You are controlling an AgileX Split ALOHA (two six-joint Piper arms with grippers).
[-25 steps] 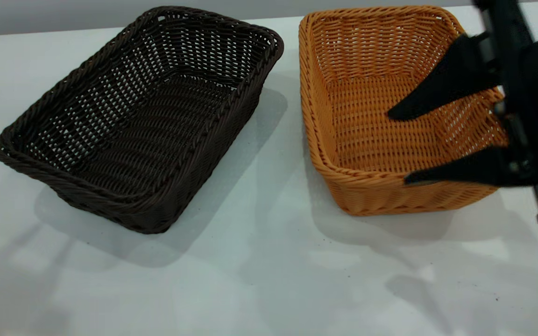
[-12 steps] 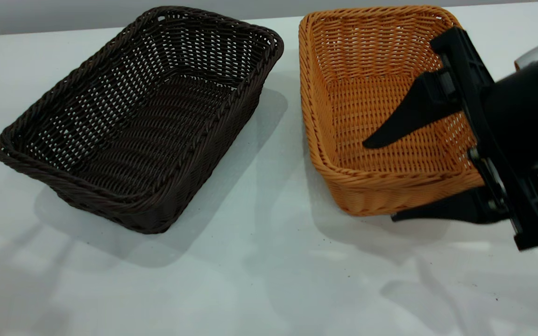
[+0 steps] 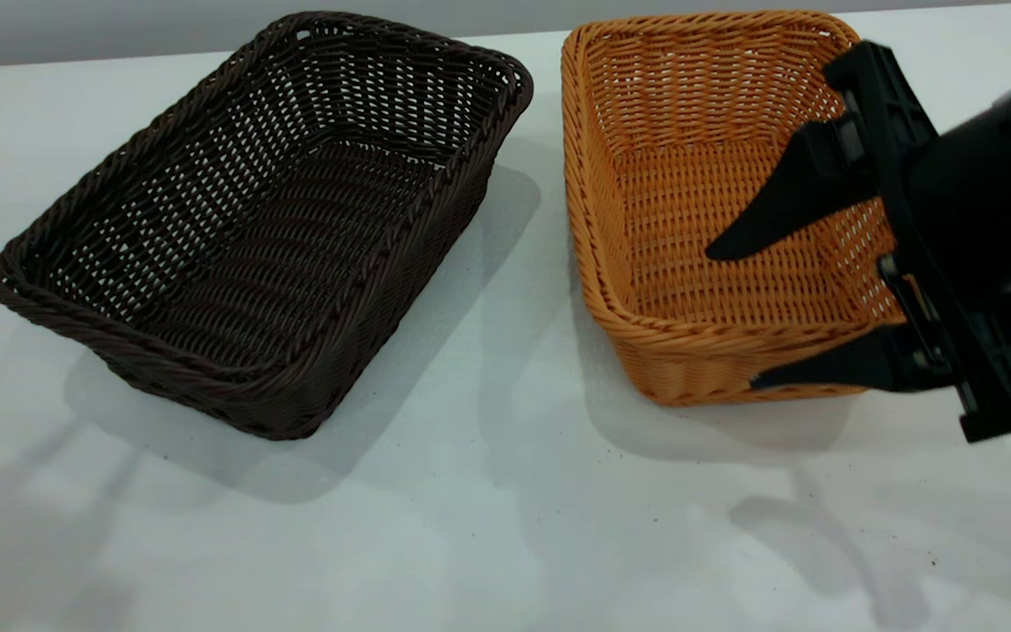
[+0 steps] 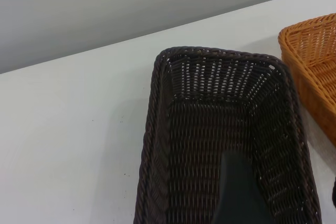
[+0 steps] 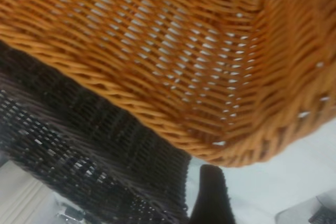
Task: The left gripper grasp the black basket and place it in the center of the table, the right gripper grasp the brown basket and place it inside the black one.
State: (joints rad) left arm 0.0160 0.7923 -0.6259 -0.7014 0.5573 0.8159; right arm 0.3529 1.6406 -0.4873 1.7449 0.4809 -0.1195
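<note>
The right gripper (image 3: 734, 318) has risen slightly, jaws spread astride the orange-tan woven brown basket (image 3: 699, 202)'s near wall, not yet clamped; dark wicker black basket (image 3: 260, 219) untouched

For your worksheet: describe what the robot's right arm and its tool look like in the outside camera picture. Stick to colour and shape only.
The right gripper is a matt black tool with two flat, wedge-shaped fingers tapering to points. They are mounted on a straight black crossbar, behind which sits a thick, rounded black arm. No cable or marking shows.

text: none readable | labels: none | brands: none | numbers: none
</note>
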